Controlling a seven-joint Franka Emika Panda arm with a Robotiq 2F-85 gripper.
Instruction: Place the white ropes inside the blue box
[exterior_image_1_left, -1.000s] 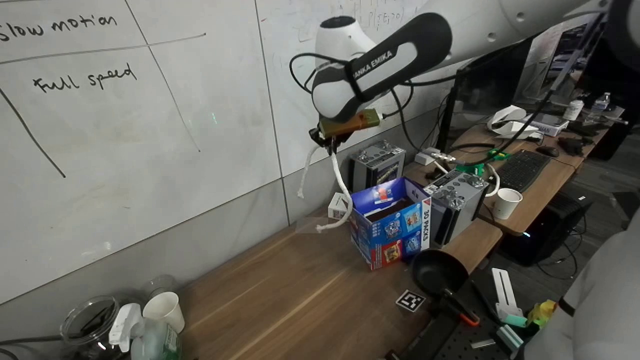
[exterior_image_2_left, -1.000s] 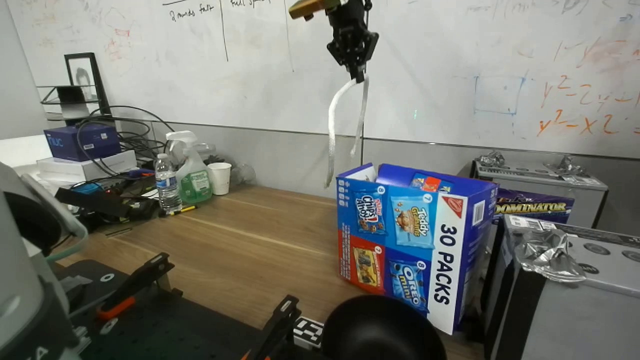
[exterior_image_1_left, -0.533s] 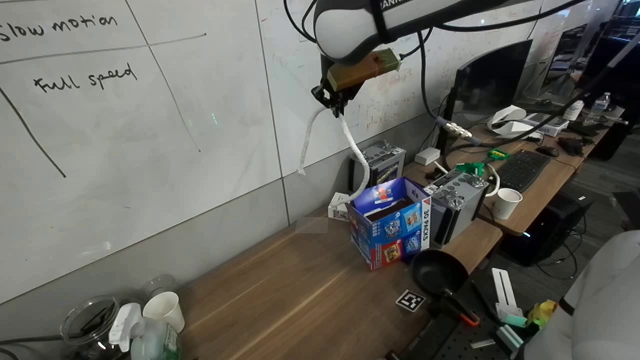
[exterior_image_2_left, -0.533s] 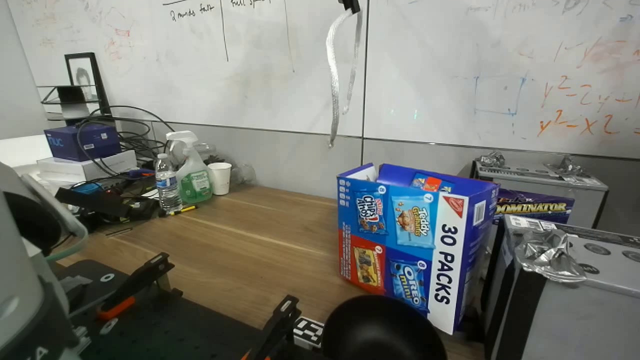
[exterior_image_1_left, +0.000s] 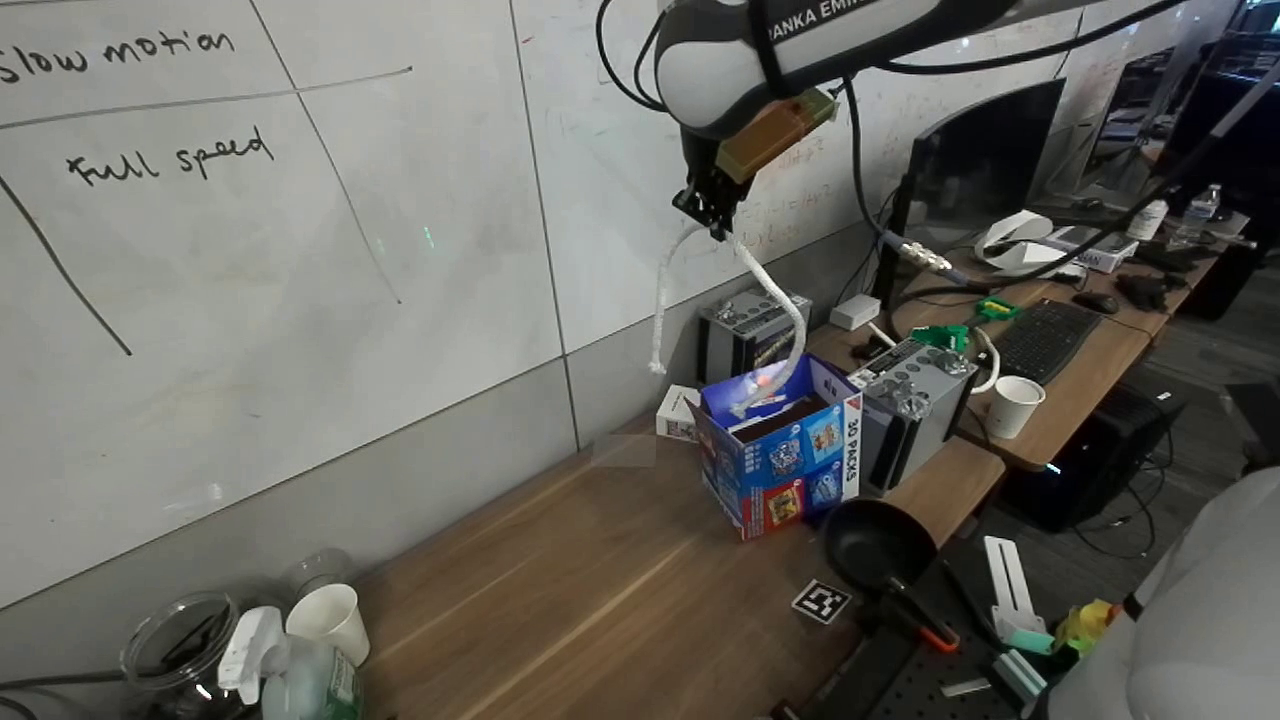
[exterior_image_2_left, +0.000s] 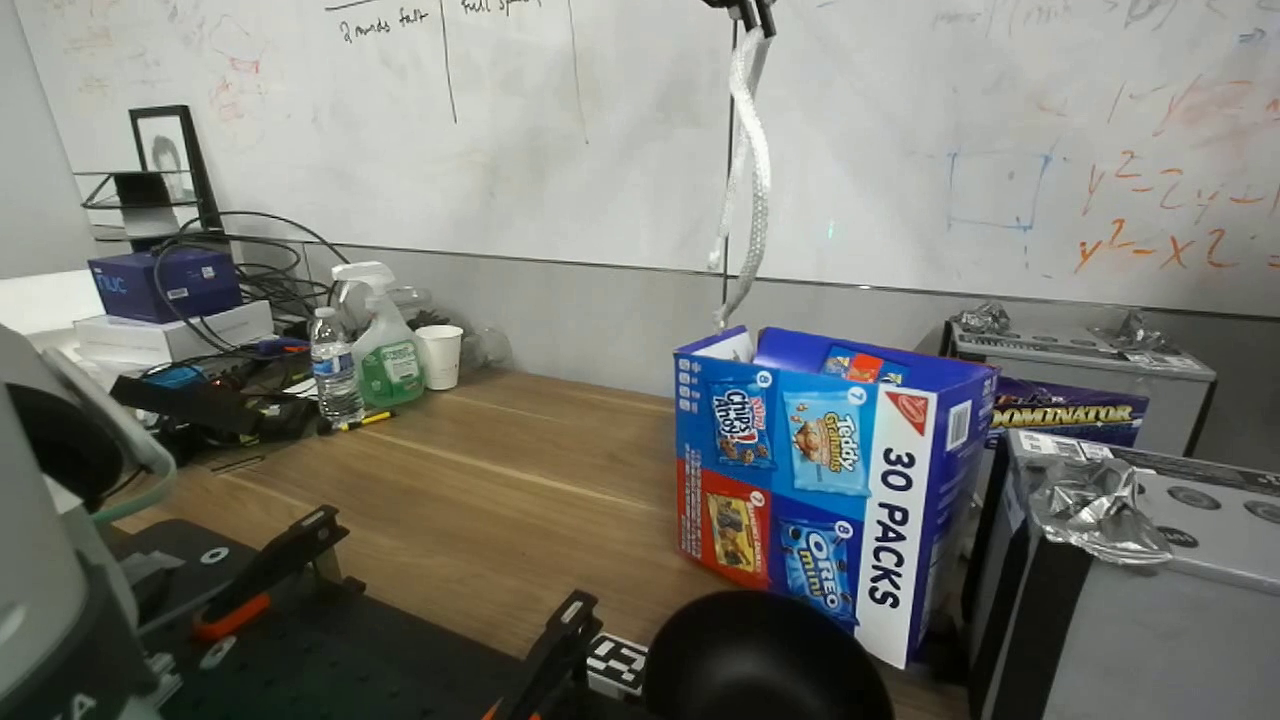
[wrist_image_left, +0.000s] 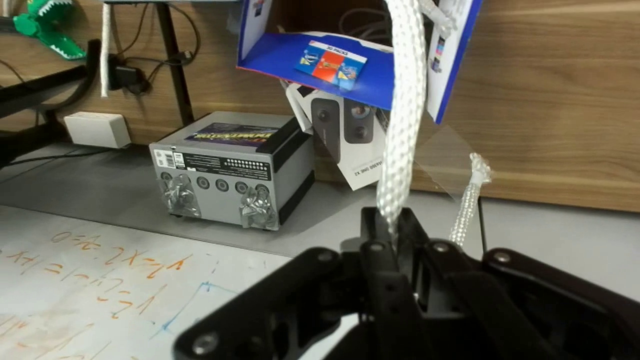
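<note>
In front of the whiteboard (exterior_image_1_left: 430, 210) and over the table (exterior_image_1_left: 560, 570), the arm (exterior_image_1_left: 840, 50) has just risen and swung toward the blue box (exterior_image_2_left: 790, 480), which stands upright with its top open. The gripper (wrist_image_left: 391, 222) is clamped on a white rope (wrist_image_left: 404, 100), well above the box's rim, and two ends droop from it (the longer one bending back near its tip). In both exterior views that longer end now sits nearer the opening; the shorter seems to hang outside. So the carry looks mostly done, but more sideways travel, then lowering, probably comes before letting go.
</note>
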